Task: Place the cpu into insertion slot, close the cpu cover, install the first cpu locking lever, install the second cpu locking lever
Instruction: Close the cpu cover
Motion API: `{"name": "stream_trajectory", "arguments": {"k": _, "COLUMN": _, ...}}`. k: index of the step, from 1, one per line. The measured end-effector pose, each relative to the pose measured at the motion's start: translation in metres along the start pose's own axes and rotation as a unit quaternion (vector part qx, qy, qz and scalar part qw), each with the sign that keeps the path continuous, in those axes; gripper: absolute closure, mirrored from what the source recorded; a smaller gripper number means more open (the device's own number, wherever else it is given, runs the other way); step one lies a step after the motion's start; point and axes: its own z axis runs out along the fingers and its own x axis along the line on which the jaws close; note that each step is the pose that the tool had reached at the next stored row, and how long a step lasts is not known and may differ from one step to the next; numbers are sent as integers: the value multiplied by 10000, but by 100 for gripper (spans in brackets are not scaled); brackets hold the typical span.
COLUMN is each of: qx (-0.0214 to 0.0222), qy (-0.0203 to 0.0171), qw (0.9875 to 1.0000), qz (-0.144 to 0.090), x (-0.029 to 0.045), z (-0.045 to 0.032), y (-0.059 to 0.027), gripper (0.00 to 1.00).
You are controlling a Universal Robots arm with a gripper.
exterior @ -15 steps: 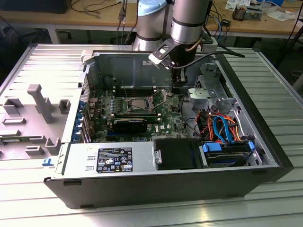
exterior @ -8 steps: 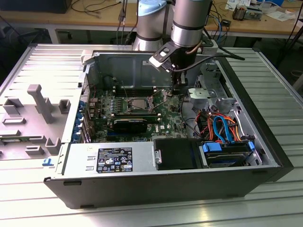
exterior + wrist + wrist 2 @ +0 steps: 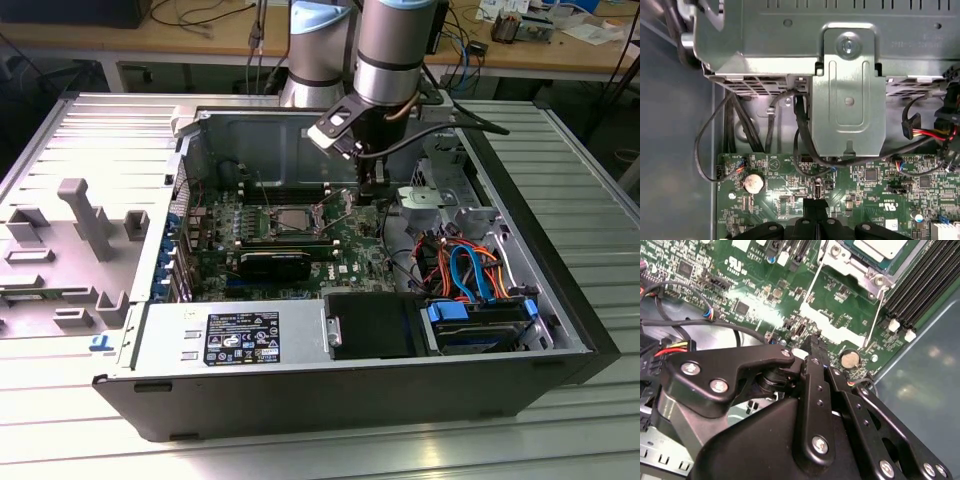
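I read Gripper as pressed together, nothing pinched, low over green board near coin cell. Risk: if I drop lower, it gouges board comps.

Open computer case lies on its side on the ribbed metal bench. Arm reaches down into the case. Gripper hangs with jaws pointing down over the green motherboard, just to the exterior view's right of the insertion slot. Slot shows a silvery rim and light grey centre (contents not determinable). Long black card lies beside the slot, nearer the camera. Labelled silvery power supply, black drive box and orange and blue cables occupy the near side. Grey fixture blocks stand at the exterior view's left.
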Motion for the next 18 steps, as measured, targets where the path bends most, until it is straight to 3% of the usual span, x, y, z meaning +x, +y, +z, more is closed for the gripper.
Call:
{"name": "stream_trajectory", "arguments": {"k": 12, "qx": 0, "qy": 13, "qw": 10000, "qz": -3, "x": 2, "z": 3, "y": -176, "gripper": 89}}
{"name": "stream_trajectory", "arguments": {"k": 18, "qx": 0, "qy": 68, "qw": 10000, "qz": -3, "x": 2, "z": 1, "y": -311, "gripper": 89}}
